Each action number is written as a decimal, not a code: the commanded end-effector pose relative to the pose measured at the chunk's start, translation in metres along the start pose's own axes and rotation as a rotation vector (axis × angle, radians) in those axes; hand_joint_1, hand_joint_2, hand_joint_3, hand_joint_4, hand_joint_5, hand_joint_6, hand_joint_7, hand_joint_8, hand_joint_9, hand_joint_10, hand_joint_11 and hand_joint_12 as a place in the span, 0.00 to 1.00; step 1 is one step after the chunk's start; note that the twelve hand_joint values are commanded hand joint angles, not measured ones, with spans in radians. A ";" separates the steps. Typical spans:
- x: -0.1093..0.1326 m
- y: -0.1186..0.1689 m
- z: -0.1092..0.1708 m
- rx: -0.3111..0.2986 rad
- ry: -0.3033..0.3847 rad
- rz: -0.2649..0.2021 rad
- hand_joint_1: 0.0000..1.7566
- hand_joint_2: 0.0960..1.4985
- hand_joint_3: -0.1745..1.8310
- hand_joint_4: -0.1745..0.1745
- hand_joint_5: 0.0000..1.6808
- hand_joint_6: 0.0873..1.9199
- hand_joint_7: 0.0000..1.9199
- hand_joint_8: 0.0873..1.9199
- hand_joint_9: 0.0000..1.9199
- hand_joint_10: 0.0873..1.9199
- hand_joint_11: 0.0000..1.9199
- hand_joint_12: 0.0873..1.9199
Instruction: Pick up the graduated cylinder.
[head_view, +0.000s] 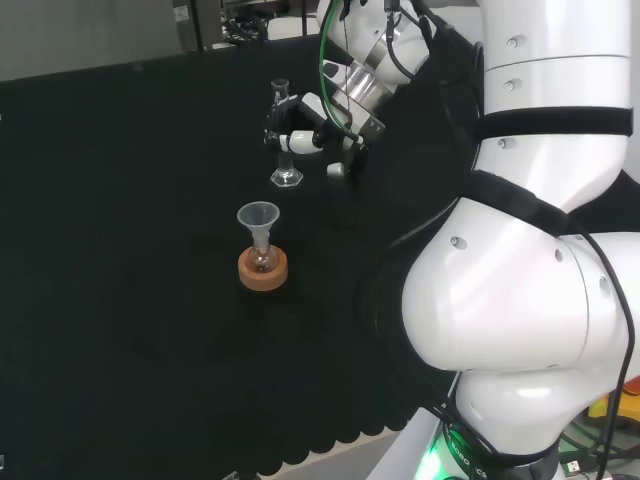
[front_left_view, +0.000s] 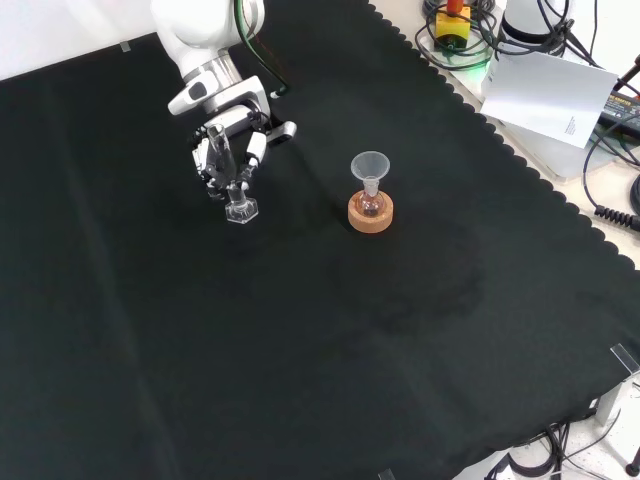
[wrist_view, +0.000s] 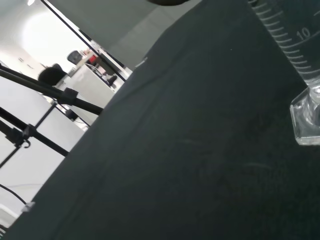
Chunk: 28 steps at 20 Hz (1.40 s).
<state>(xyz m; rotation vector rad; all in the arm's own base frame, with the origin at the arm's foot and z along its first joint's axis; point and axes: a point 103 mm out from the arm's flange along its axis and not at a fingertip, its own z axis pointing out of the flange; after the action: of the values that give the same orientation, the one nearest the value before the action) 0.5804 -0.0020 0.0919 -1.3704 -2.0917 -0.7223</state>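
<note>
The graduated cylinder (head_view: 282, 130) is a slim clear tube on a hexagonal foot, upright on the black cloth (head_view: 120, 300). The hand (head_view: 305, 138) is at its middle, with fingers curled round the tube from the right in the head view. In the front view the hand (front_left_view: 228, 150) comes down from the top and the cylinder's foot (front_left_view: 241, 210) shows just below the fingers. The wrist view shows the cylinder's printed scale (wrist_view: 292, 42) and foot (wrist_view: 306, 120) close by. The foot looks level with the cloth.
A clear funnel (head_view: 259, 220) sits in a small flask on a cork ring (head_view: 263, 269), nearer than the cylinder in the head view and to its right in the front view (front_left_view: 370, 208). Paper (front_left_view: 550, 95) and cables lie beyond the cloth's scalloped edge.
</note>
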 end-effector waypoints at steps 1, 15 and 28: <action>0.004 -0.011 -0.015 0.019 -0.103 0.038 0.66 0.74 0.08 0.00 0.58 0.51 0.70 0.10 0.78 0.00 0.71 0.33; 0.036 -0.047 -0.036 0.110 -0.190 0.046 0.66 0.74 0.08 0.00 0.58 0.51 0.73 0.07 0.80 0.00 0.73 0.30; 0.077 -0.102 -0.046 0.198 -0.267 0.059 0.66 0.74 0.08 0.00 0.58 0.51 0.73 0.06 0.80 0.00 0.74 0.30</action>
<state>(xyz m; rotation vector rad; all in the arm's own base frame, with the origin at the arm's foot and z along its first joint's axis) 0.4928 -0.0186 0.1539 -1.4702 -2.2260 -0.3875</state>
